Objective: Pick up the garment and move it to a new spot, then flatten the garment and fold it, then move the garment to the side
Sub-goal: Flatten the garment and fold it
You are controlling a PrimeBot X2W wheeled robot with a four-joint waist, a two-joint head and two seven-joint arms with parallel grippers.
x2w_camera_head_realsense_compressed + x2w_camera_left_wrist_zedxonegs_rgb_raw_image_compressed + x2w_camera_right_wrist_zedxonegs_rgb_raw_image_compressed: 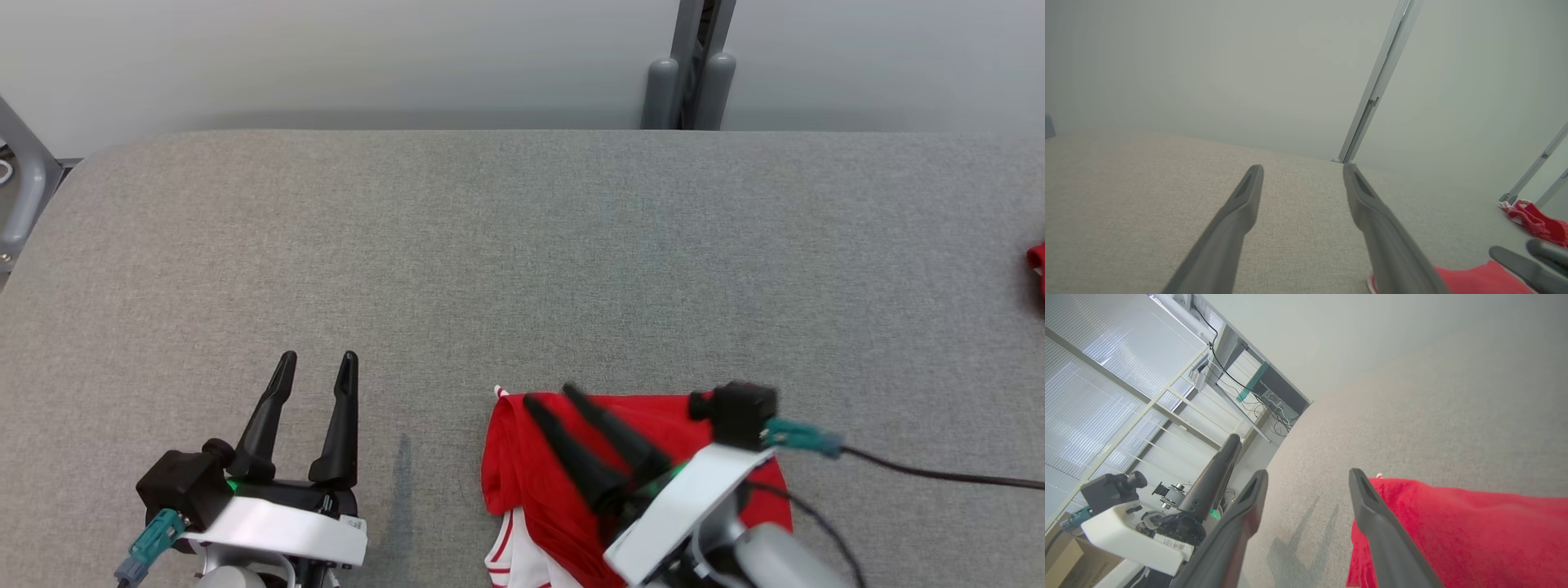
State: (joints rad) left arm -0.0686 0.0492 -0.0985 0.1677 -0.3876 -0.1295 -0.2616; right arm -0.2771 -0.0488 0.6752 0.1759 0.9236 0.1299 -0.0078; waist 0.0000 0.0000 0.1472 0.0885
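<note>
My right end effector point(549, 395), wide open and empty, hangs over the folded red garment point(522, 478) at the counter's point(522, 245) near edge, left end effector point(318, 357) likewise open; folding looks done, so next I regrip and shift it aside.

Here's the table point(522, 245): a broad top covered in grey woven fabric, its far left corner rounded off, running wide to both sides. Down at the near edge, right of centre, the garment point(508, 469) lies flat on the cloth, bright red and bunched into a compact shape, with white, red-striped trim peeking out at its near left corner. Way over at the right edge, well apart from it, a second red piece point(1037, 260) rests on the same surface.
</note>
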